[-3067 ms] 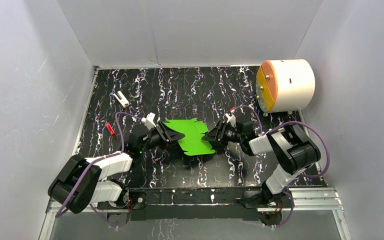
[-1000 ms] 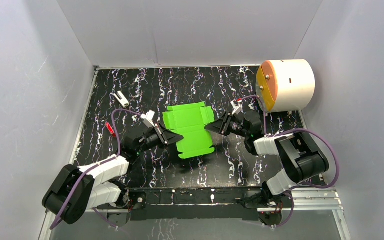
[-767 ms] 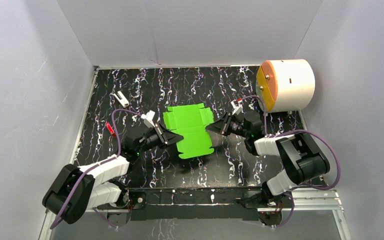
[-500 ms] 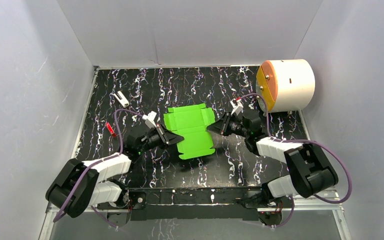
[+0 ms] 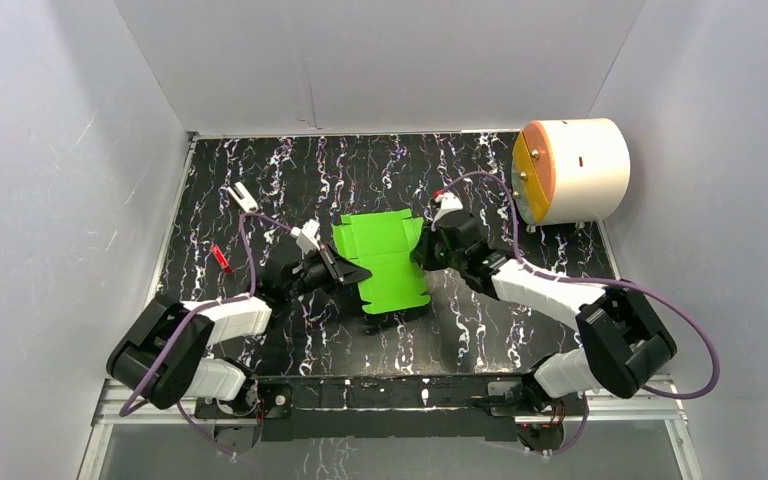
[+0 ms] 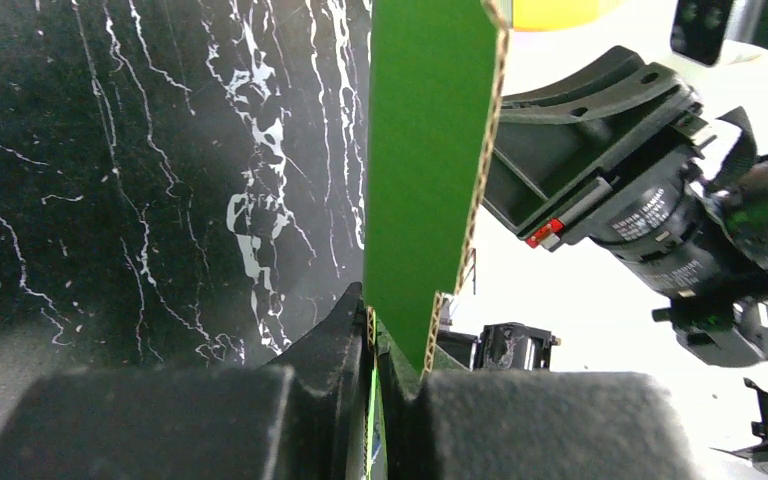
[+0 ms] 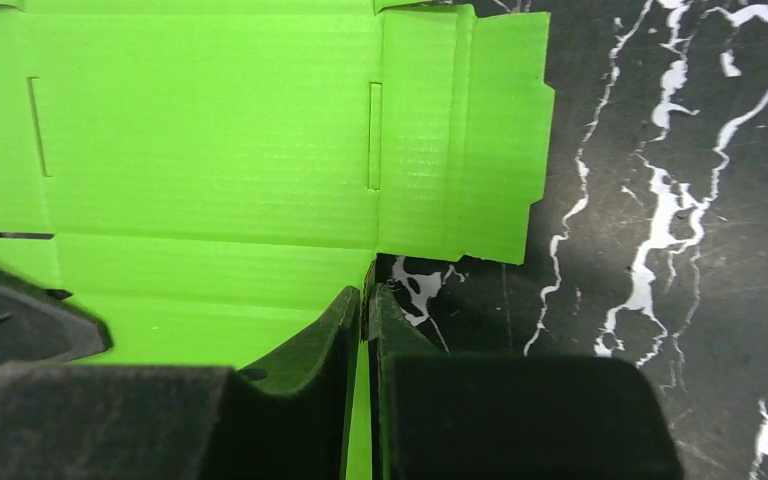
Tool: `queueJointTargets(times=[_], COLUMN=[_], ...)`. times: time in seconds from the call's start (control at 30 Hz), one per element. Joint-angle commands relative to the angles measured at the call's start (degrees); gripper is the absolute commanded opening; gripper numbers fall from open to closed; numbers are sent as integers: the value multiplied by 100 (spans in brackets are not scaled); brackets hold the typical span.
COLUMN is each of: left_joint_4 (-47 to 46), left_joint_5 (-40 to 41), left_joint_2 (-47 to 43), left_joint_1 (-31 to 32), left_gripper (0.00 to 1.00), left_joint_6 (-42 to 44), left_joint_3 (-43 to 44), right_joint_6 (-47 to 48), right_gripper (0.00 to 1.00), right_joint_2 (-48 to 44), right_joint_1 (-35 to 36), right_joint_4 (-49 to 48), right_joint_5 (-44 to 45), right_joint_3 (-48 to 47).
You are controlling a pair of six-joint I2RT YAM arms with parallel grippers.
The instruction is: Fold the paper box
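The paper box (image 5: 385, 262), an open green sheet, is clamped at opposite edges by the left hand (image 5: 345, 272) and right hand (image 5: 422, 252) over the middle of the black marbled worktop (image 5: 380, 170).

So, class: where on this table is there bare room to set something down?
Free: the far strip between back wall and the paper box; the near strip between box and mounting rail. Crowded: the middle, where both arms' jaws pinch it, and by the white cylinder.
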State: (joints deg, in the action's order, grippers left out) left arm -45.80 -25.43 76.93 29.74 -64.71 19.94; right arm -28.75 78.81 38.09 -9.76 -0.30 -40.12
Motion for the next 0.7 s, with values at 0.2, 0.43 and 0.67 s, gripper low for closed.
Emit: queueJointTargets(times=[0.2, 0.43, 0.67], left_joint_4=[-8, 486, 1387], left_joint_5=[66, -357, -680], left_joint_2=[189, 184, -82], left_joint_1=[41, -21, -63], left_gripper=[1, 0, 0], left_joint_6=[399, 1054, 1751], left_joint_3=[194, 358, 678], right_joint_6=[468, 1375, 2588], right_gripper=[21, 33, 49], right_joint_2=[201, -244, -531], right_joint_1=[452, -4, -507], right_joint_4=[461, 494, 947], right_joint_5=[902, -282, -2005], right_joint_3=[-533, -601, -1093])
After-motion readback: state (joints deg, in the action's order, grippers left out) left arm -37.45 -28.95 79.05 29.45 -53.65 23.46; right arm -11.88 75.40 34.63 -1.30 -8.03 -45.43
